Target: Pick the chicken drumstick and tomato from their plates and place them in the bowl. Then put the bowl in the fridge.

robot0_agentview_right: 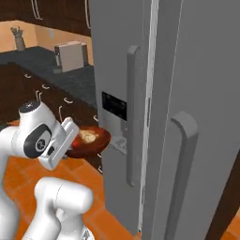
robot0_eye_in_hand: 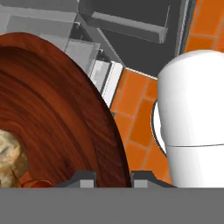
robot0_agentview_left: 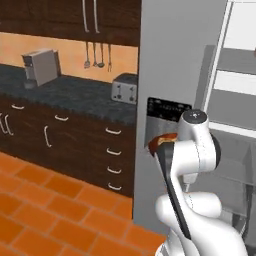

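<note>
My gripper (robot0_eye_in_hand: pixel 113 178) is shut on the near rim of the dark reddish-brown wooden bowl (robot0_eye_in_hand: pixel 52 118) and holds it up off the floor. The golden-tan chicken drumstick (robot0_eye_in_hand: pixel 11 157) lies in the bowl, and a sliver of the red tomato (robot0_eye_in_hand: pixel 37 183) shows beside it. From the right base view, the bowl (robot0_agentview_right: pixel 91 140) hangs just left of the grey fridge (robot0_agentview_right: pixel 122 70), just lower than its dark dispenser panel (robot0_agentview_right: pixel 115 107). It carries the drumstick (robot0_agentview_right: pixel 87 136) and the tomato (robot0_agentview_right: pixel 75 144), with the gripper (robot0_agentview_right: pixel 71 143) at its left rim. The fridge's right door is open onto glass shelves (robot0_agentview_left: pixel 230 165). The plates are out of view.
A dark counter (robot0_agentview_left: pixel 75 95) with a toaster (robot0_agentview_left: pixel 125 87) and a grey appliance (robot0_agentview_left: pixel 41 66) runs left of the fridge, above dark drawers (robot0_agentview_left: pixel 80 145). The orange tile floor (robot0_agentview_left: pixel 45 210) lies below. The open fridge door (robot0_agentview_right: pixel 197 140) stands close at the right.
</note>
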### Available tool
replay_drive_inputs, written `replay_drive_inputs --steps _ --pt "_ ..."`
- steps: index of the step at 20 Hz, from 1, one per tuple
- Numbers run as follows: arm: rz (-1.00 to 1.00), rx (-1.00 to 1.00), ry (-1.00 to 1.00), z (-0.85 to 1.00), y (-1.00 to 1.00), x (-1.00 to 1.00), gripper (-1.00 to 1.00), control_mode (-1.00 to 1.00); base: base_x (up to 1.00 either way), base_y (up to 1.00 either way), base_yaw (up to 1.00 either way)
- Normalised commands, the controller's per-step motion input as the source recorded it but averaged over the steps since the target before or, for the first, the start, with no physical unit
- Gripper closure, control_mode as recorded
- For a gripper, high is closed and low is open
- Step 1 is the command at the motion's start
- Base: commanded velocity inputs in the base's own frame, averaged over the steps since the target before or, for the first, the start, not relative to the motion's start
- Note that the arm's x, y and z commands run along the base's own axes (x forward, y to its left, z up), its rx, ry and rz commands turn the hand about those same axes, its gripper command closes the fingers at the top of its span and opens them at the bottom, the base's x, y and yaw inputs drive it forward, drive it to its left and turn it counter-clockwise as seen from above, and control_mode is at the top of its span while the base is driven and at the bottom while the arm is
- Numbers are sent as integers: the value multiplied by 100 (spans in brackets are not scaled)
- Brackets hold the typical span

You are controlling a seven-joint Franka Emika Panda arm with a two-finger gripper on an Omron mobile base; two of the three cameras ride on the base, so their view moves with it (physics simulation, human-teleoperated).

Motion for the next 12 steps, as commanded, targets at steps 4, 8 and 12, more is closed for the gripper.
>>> replay_drive_inputs --steps 4,8,12 --pt "0 0 0 0 0 0 100 100 36 74 -60" --pt "0 0 0 0 0 0 100 100 33 57 -70" --pt "0 0 0 0 0 0 100 100 -1 10 -65"
